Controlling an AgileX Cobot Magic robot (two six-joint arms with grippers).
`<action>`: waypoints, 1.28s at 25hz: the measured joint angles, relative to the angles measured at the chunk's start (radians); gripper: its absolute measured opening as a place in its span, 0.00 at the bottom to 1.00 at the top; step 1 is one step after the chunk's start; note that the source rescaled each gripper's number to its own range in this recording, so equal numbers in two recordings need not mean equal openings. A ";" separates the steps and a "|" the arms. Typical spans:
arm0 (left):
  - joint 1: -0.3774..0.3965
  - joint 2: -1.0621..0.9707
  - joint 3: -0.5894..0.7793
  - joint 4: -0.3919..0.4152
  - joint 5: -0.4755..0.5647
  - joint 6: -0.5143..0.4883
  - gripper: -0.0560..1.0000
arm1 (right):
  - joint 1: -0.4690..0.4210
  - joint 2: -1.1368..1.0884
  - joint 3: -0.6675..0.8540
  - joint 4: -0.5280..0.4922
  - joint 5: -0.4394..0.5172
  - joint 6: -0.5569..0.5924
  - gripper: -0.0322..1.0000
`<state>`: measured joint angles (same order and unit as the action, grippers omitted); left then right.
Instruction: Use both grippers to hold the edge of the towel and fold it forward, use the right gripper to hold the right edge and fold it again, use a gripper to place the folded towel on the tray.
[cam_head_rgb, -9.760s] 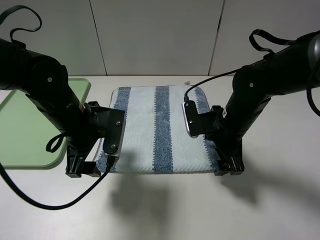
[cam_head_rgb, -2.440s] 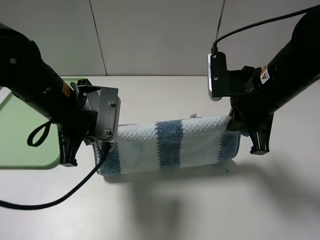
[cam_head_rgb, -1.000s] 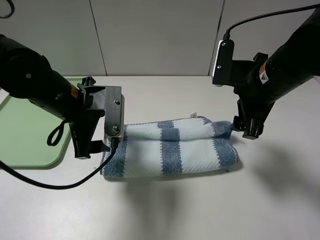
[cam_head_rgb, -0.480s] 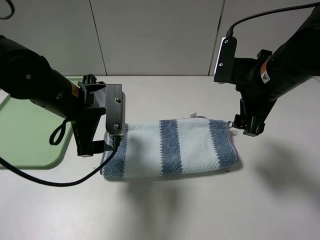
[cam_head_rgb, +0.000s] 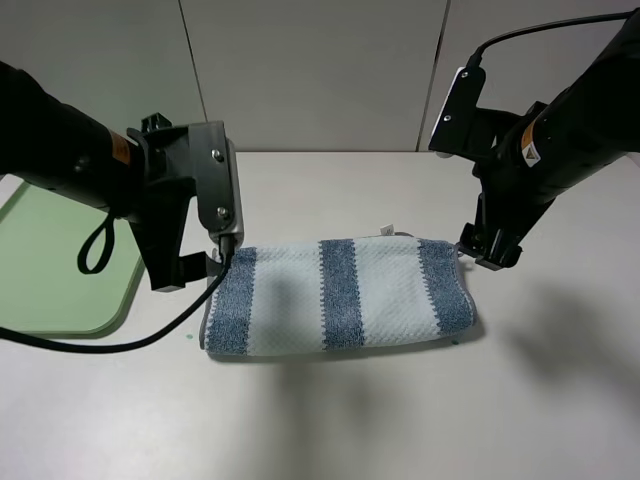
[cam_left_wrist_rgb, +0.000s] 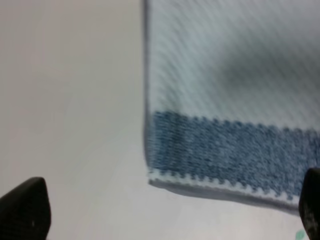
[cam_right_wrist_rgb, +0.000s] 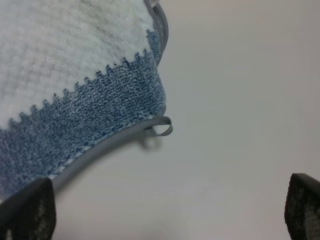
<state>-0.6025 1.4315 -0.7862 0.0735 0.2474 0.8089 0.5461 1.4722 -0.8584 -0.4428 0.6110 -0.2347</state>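
The striped towel (cam_head_rgb: 340, 295) lies folded in half on the table, a long band with blue and pale stripes. My left gripper (cam_head_rgb: 185, 272) hangs open just above and left of its left end, holding nothing. My right gripper (cam_head_rgb: 488, 255) hangs open off its back right corner, also holding nothing. The left wrist view shows a towel (cam_left_wrist_rgb: 230, 100) corner with its grey edge (cam_left_wrist_rgb: 210, 192) between my wide-apart fingertips (cam_left_wrist_rgb: 25, 210). In the right wrist view the towel (cam_right_wrist_rgb: 75, 75) corner, its hem (cam_right_wrist_rgb: 115, 137) and a small loop tag (cam_right_wrist_rgb: 161, 127) lie free. The green tray (cam_head_rgb: 40, 260) sits at the far left.
The left arm and its black cable (cam_head_rgb: 120, 345) stand between the tray and the towel. Bare white table (cam_head_rgb: 400, 420) stretches in front of the towel and to its right. A grey panelled wall (cam_head_rgb: 320, 70) closes the back.
The bunched upper layer has dropped flat onto the lower one. Both grippers have opened fully and let go of the hem. The left arm has lifted and the right has drawn slightly away.
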 joint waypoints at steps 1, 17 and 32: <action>0.000 -0.019 0.000 0.000 0.005 -0.031 1.00 | 0.000 0.000 0.000 0.000 0.006 0.027 1.00; 0.000 -0.237 0.001 0.000 0.132 -0.391 0.97 | -0.001 0.000 -0.012 0.134 0.109 0.445 1.00; 0.032 -0.382 0.001 0.195 0.417 -0.776 0.91 | -0.039 0.047 -0.023 0.363 0.062 0.522 1.00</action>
<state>-0.5705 1.0493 -0.7854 0.2690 0.6644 0.0327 0.5067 1.5189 -0.8813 -0.0795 0.6730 0.2874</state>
